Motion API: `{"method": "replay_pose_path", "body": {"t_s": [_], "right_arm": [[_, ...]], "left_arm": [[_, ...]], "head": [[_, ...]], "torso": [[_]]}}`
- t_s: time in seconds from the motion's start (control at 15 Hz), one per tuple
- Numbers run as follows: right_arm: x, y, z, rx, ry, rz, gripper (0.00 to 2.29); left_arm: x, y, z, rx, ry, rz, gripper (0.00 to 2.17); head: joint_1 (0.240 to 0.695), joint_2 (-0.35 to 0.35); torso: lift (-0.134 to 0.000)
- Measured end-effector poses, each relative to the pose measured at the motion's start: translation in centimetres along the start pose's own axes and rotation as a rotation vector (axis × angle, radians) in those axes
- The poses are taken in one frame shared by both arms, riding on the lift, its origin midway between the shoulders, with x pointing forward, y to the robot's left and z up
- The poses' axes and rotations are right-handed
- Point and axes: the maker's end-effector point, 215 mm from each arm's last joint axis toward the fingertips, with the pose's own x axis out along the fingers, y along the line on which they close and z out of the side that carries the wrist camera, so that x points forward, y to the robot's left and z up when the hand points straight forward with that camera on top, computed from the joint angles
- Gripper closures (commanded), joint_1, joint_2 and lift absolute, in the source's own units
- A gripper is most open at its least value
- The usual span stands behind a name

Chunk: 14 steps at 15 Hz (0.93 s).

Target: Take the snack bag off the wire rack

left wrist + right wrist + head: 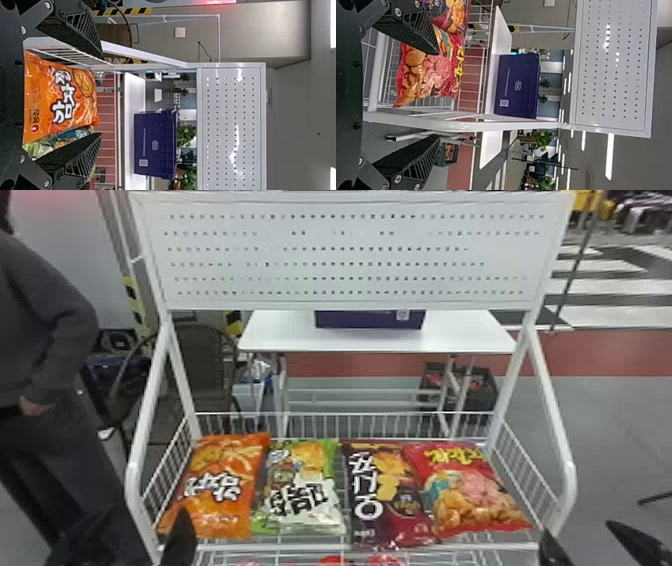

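Side by side in the wire rack [320, 548] lie an orange snack bag [220, 485], a green and white one [302, 490], a dark maroon one [387, 495] and a red one [467, 490]. My left gripper [142, 535] is at the rack's near left corner, open and empty. In the left wrist view the orange bag [59, 99] lies beyond the open left gripper [101, 95]. My right gripper [580, 534] stands open at the near right corner, holding nothing. In the right wrist view the right gripper [439, 95] has the rack's side post between its fingers' directions, with the red bag [429, 73] to one side.
A white perforated panel [350, 255] rises above the rack on slanted posts at both sides. Behind stands a white table [280, 332] with a dark blue box [370, 320]. A brown chair [200, 365] is at the back left. More packages show under the rack's front bar.
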Motion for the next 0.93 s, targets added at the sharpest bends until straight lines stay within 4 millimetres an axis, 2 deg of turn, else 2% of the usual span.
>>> {"method": "replay_pose_path", "body": {"t_s": [0.73, 0.93], "right_arm": [[0.1, 0.0, -0.1, 0.004, 0.000, -0.001, 0.15], [1.5, 1.3, -1.0, 0.015, 0.006, 0.015, 0.15]], "left_arm": [[0.1, -0.4, 0.0, 0.001, 0.000, -0.006, 0.19], [0.0, -0.9, 0.0, -0.002, 0.000, -0.014, 0.19]], "head": [[0.499, 0.000], [0.499, 0.000]], "torso": [[0.000], [0.000]]}}
